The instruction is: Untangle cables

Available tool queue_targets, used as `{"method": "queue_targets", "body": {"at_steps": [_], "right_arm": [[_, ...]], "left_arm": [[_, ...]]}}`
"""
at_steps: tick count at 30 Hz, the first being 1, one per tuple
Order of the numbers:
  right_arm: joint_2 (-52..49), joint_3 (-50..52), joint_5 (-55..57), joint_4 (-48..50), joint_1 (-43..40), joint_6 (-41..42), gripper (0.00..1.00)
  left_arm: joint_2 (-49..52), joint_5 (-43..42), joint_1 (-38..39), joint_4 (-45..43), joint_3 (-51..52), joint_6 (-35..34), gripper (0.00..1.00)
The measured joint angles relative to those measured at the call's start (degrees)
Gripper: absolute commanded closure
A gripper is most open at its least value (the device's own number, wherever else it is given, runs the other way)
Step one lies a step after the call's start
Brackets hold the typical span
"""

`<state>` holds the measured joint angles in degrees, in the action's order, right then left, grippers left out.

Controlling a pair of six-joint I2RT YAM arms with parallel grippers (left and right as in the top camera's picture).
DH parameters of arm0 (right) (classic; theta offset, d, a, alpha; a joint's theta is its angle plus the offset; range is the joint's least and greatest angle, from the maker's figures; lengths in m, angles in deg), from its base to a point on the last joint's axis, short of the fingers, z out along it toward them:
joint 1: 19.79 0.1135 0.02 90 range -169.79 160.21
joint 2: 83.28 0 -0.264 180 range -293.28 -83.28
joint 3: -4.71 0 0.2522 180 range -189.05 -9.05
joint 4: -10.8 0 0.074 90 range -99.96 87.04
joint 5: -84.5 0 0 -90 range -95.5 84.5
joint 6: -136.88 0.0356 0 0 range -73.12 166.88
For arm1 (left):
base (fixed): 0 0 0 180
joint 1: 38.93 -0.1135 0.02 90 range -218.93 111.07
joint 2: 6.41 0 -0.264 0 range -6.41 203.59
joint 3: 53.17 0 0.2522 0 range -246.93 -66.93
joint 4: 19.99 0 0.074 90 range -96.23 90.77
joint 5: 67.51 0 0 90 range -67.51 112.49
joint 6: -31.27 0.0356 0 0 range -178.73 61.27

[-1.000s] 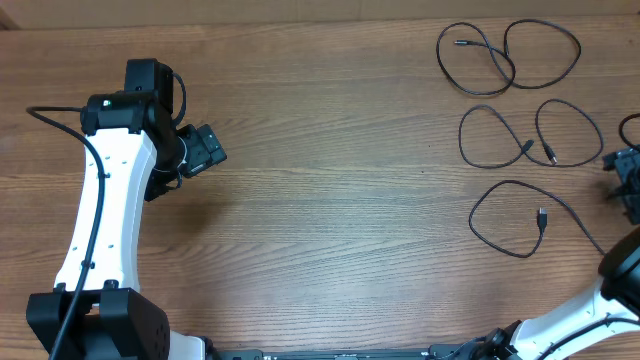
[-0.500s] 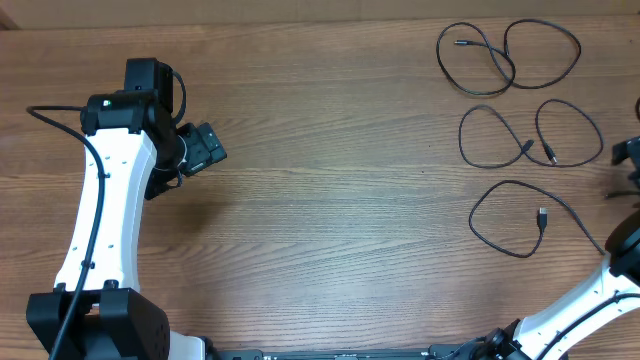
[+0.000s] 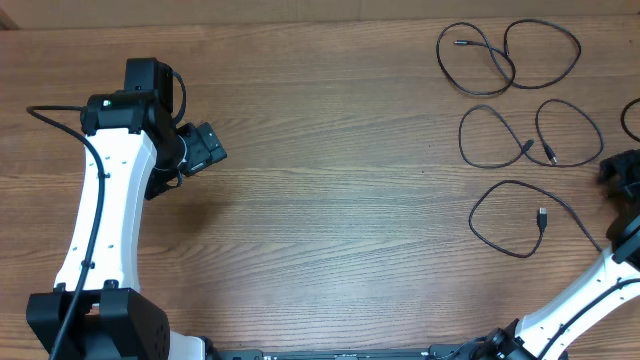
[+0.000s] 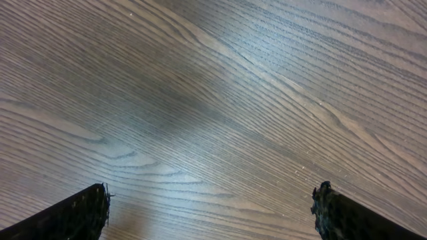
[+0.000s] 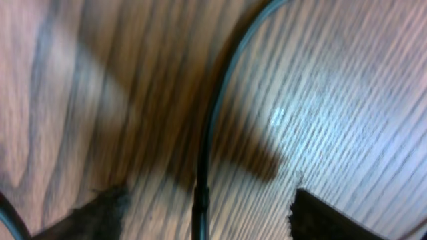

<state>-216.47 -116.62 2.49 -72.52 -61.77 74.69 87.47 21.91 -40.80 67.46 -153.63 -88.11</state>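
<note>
Three thin black cables lie apart as loose loops at the table's right: one at the back (image 3: pixel 508 55), one in the middle (image 3: pixel 530 138), one nearer the front (image 3: pixel 520 215). A fourth cable (image 3: pixel 623 118) curves in at the right edge. My right gripper (image 3: pixel 622 172) is low over that spot. In the right wrist view its fingers (image 5: pixel 100 213) stand apart with a black cable (image 5: pixel 210 133) running between them, touching neither. My left gripper (image 3: pixel 205 148) hovers open over bare wood at the far left, with nothing between its fingers (image 4: pixel 73 217).
The wooden table (image 3: pixel 340 180) spans the whole view. The left arm's white link (image 3: pixel 100 210) and its black base (image 3: pixel 100 325) fill the front left. The right arm's white link (image 3: pixel 580 310) crosses the front right corner.
My right gripper slid partly out past the overhead view's right edge and came back in, and its fingers have drawn closer together. The left arm and the laid-out cables have not moved.
</note>
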Motion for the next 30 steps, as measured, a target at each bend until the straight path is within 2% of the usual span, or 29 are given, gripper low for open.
{"method": "queue_targets", "body": {"at_steps": [8, 12, 17, 21, 30], "right_arm": [[0.0, 0.0, 0.2, 0.9, -1.18, -0.13, 0.66], [0.0, 0.0, -0.28, 0.9, -1.51, 0.11, 0.74], [0.0, 0.0, -1.88, 0.7, -1.53, -0.07, 0.89], [0.0, 0.0, -3.06, -0.7, -1.53, 0.11, 0.96], [0.04, 0.0, -6.75, -4.74, -1.57, 0.26, 0.96]], "left_arm": [[0.0, 0.0, 0.0, 0.0, 0.0, 0.0, 0.01], [0.0, 0.0, 0.0, 0.0, 0.0, 0.02, 0.0], [0.0, 0.0, 0.0, 0.0, 0.0, 0.02, 0.01], [0.0, 0.0, 0.0, -0.02, 0.0, 0.02, 0.0], [0.0, 0.0, 0.0, -0.22, 0.0, 0.02, 0.0]]}}
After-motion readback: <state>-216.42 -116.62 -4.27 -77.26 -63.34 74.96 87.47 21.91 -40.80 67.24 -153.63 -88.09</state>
